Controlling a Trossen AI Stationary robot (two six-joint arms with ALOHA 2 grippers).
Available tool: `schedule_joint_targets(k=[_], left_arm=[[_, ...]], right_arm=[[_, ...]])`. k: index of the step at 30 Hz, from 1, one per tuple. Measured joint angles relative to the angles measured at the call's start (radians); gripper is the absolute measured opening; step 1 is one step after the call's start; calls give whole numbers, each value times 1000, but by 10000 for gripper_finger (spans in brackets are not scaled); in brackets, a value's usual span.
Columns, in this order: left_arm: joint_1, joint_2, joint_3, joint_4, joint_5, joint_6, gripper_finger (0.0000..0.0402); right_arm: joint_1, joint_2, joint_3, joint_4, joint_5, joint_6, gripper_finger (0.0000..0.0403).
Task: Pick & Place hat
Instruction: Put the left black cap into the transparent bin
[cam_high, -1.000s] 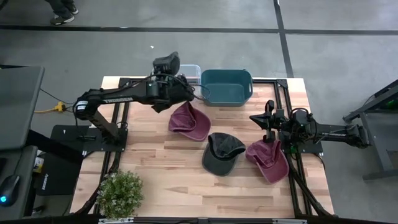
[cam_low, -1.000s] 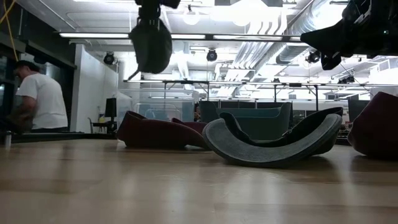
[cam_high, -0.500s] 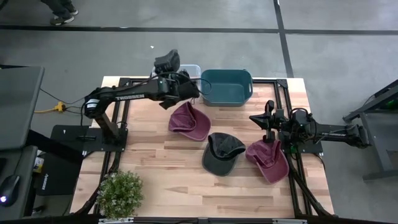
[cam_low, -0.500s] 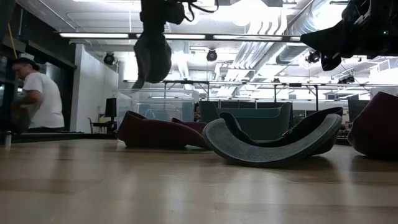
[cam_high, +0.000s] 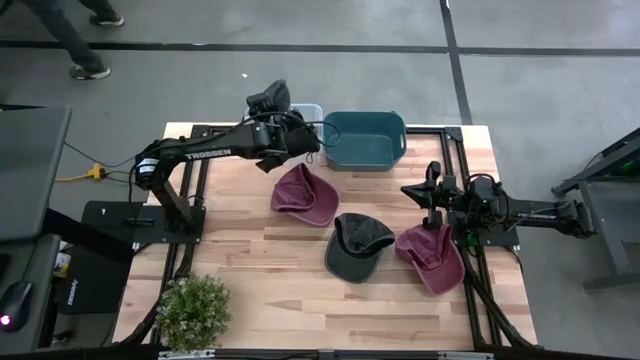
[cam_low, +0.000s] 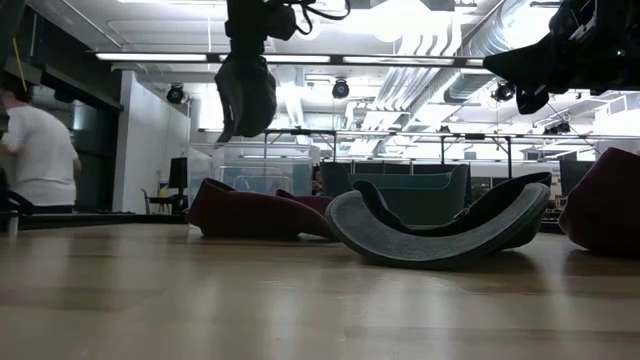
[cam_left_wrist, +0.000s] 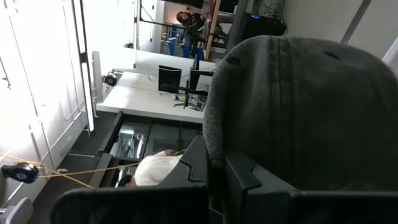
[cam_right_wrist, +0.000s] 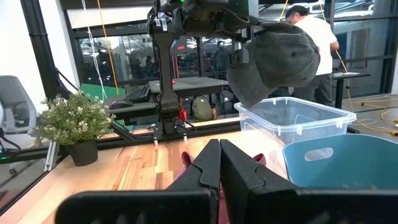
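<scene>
My left gripper (cam_high: 296, 146) is raised over the table's far side, beside the clear bin (cam_high: 308, 113), and is shut on a dark grey hat (cam_right_wrist: 275, 57). The low view shows that hat (cam_low: 245, 92) hanging high above the wood. Three more hats lie on the table on their crowns and brims: a maroon one (cam_high: 303, 193), a dark grey one (cam_high: 358, 246) and a second maroon one (cam_high: 432, 258). My right gripper (cam_high: 432, 192) waits shut (cam_right_wrist: 219, 155) above the table's right side, near the second maroon hat. My left gripper pinches the dark grey hat by its edge (cam_left_wrist: 214, 146) between the two fingers (cam_left_wrist: 239, 177). The crown (cam_left_wrist: 305, 106) bulges out past the fingers. The hat is lifted clear of the table and hangs from the gripper above the clear bin's near side (cam_right_wrist: 292, 118).
A teal bin (cam_high: 365, 138) stands at the far edge, right of the clear bin. A potted plant (cam_high: 192, 310) sits at the near left corner. Bare wood lies between the plant and the hats. A person in a white shirt (cam_low: 35, 150) moves in the room beyond.
My left gripper has carried the grey hat slightly toward the table's far edge, and is still moving slowly. The hat has turned about, showing narrower in the low view. The right arm has kept still.
</scene>
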Motion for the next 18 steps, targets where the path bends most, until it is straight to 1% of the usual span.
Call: schedule_joint_targets(k=[2,5,10,18], left_arm=[[0,2,0,9,2,1,0],[0,42,2,31,-17,20,0],[0,59,2,47,-24,-2,0],[0,63,0,64,20,-7,0]], right_arm=[[0,0,0,0,0,0,1],[0,0,0,0,0,0,1],[0,0,0,0,0,0,1],[0,0,0,-3,0,0,1]])
